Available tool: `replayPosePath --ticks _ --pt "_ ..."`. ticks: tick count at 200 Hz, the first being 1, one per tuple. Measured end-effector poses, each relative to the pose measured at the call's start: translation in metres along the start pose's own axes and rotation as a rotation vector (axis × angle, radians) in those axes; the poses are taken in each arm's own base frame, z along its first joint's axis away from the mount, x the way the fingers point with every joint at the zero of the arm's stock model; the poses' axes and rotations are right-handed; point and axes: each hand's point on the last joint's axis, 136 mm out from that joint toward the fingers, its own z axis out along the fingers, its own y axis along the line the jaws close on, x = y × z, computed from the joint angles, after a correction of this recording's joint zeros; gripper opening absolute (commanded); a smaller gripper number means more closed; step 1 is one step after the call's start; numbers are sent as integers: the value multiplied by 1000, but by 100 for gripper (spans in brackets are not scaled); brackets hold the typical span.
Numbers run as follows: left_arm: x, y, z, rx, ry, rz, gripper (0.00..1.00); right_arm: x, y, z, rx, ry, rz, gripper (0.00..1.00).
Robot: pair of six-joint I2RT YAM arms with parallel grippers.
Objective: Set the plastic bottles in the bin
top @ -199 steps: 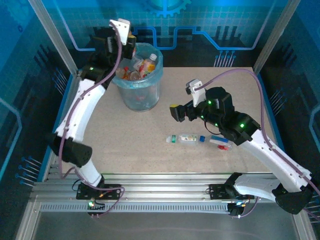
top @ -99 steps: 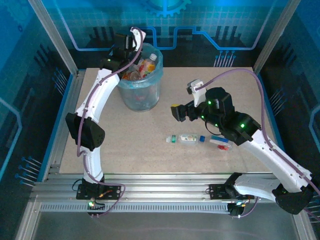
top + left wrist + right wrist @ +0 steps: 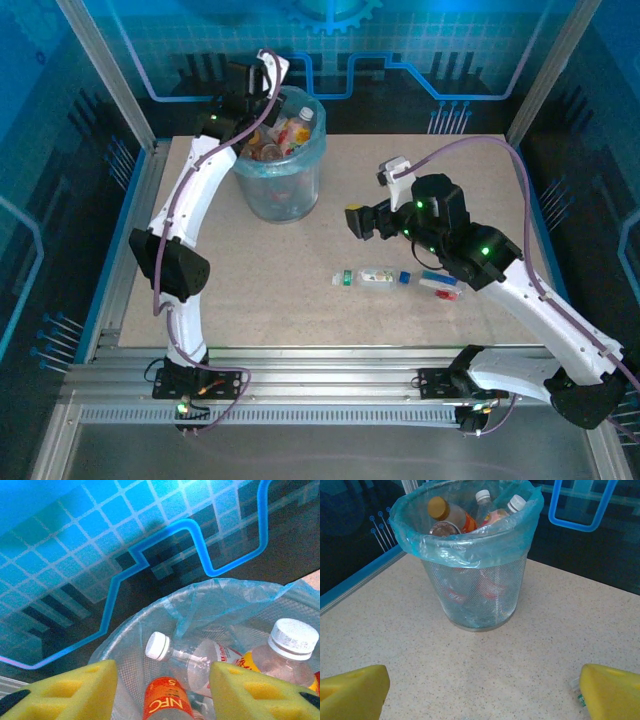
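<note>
Dropping with left claw (image 3: 162, 680) parted, seemingly empty, over round bag-lined grey-blue bin (image 3: 285, 195); next, lower open right claw (image 3: 482, 692) onto clear plastic bottles (image 3: 377, 276).

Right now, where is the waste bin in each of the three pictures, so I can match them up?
Top external: the bin stands at the far left of the table.
Left wrist: seen from above, the bin has its open mouth across the lower half.
Right wrist: the bin stands at top centre, seen from the side.
Shared landmark: the light-blue bag folded over its rim.
</note>
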Motion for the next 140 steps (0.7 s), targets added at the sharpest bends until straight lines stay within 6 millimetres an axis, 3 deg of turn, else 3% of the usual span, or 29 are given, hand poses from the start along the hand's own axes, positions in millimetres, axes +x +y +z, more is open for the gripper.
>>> replayPosePath --ticks 60,75,113,140 --pt "32 -10 0 35 128 -78 15 10 -2 7 9 36 15 98" --pt "41 -11 2 41 153 -115 14 13 -2 11 10 50 13 98" --pt "85 -9 18 41 263 -206 14 20 -3 19 15 79 12 98" --pt "91 9 23 51 258 -335 14 25 -5 25 23 100 12 98"
